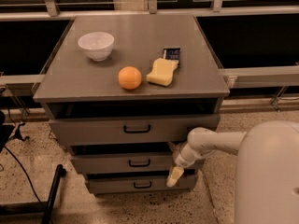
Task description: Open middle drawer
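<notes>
Fingers [175,176] astride middle drawer [105,164], right end

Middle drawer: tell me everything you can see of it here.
The middle drawer is a flat grey front, seemingly painted metal or laminate, with a small black bar handle at its centre. It sits level between the taller drawer above and the lowest drawer below, a dark gap over its top edge; how far out it stands is unclear. The pincer hangs at its right end, pointing down past its lower edge, not at the handle; contact cannot be told.
</notes>
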You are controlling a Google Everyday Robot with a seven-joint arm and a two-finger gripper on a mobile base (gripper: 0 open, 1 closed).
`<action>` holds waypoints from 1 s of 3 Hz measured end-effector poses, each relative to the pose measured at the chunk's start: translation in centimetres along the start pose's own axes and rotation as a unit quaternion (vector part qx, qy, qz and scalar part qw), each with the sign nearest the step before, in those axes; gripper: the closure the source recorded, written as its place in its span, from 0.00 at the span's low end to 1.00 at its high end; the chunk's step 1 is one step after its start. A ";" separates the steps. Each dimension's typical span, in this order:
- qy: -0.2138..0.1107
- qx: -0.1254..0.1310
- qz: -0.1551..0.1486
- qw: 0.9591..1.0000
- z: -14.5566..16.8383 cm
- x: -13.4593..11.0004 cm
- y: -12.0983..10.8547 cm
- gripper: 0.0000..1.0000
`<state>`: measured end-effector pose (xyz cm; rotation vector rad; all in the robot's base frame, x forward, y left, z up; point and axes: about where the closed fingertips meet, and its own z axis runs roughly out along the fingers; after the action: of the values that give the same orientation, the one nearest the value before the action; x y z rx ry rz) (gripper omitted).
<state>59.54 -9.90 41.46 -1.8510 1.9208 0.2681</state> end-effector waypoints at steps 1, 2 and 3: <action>0.003 -0.016 0.008 1.000 0.4 0.1 0.6 0.00; 0.006 -0.039 0.035 0.999 -1.0 0.1 2.5 0.00; 0.006 -0.051 0.048 0.998 -2.5 -0.2 3.9 0.00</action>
<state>55.18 -10.57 43.08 -1.8301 2.0416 0.3922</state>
